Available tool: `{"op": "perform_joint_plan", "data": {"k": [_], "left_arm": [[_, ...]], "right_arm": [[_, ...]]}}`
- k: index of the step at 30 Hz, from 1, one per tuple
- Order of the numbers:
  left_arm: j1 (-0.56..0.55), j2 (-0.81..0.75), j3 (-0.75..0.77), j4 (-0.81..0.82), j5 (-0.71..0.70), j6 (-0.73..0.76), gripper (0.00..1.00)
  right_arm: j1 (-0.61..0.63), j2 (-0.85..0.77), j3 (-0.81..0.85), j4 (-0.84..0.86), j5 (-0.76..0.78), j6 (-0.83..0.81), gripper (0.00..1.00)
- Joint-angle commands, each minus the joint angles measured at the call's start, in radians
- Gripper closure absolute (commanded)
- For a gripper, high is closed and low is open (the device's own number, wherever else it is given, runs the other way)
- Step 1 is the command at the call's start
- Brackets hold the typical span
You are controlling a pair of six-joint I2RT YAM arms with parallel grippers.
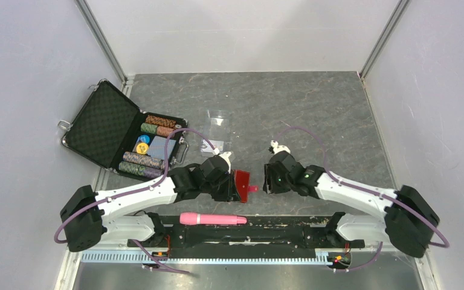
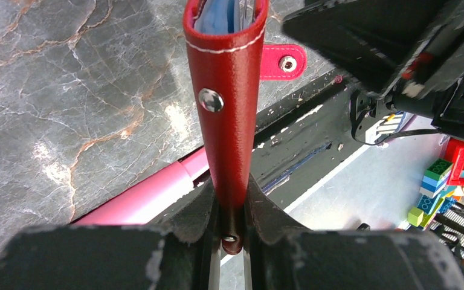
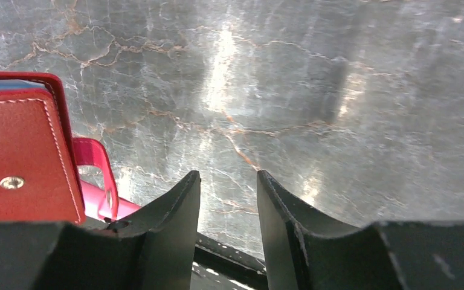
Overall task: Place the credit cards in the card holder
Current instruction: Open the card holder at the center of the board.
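My left gripper [image 1: 228,181] [image 2: 231,188] is shut on the lower edge of the red card holder [image 1: 241,185] [image 2: 229,121]. The holder stands on edge above the table, its snap tab [image 2: 284,62] sticking out to the side. A blue edge [image 2: 217,17] shows inside its top; I cannot tell whether that is a credit card or pocket lining. No loose credit cards are plainly in view. My right gripper [image 1: 270,180] [image 3: 228,175] is open just right of the card holder [image 3: 18,151], with only bare table between its fingers.
An open black briefcase [image 1: 106,124] with poker chips lies at the left. A clear plastic case [image 1: 217,125] sits on the table behind the grippers. A pink cylinder [image 1: 211,219] rests on the black rail at the near edge. Grey walls close in both sides.
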Motion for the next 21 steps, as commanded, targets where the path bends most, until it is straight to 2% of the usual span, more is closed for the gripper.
{"op": "perform_joint_plan", "data": {"k": [1, 4, 9, 14, 17, 21], "left_arm": [[-0.006, -0.043, -0.028, 0.071, 0.019, -0.022, 0.98], [-0.006, -0.061, -0.060, 0.101, 0.028, -0.038, 0.98], [-0.005, -0.070, -0.084, 0.130, 0.050, -0.052, 0.98], [-0.006, -0.069, -0.084, 0.168, 0.097, -0.042, 0.98], [-0.007, -0.076, -0.081, 0.168, 0.103, -0.037, 0.98], [-0.007, -0.090, -0.081, 0.170, 0.109, -0.034, 0.98]], "right_arm": [[-0.057, -0.148, -0.064, 0.059, -0.083, -0.039, 0.57], [-0.086, -0.245, -0.111, 0.100, -0.178, -0.053, 0.48], [-0.102, -0.372, -0.171, 0.208, -0.299, -0.026, 0.20], [-0.102, -0.293, -0.187, 0.289, -0.397, -0.001, 0.21], [-0.102, -0.238, -0.174, 0.297, -0.399, -0.003, 0.31], [-0.102, -0.193, -0.170, 0.322, -0.405, -0.002, 0.37]]}}
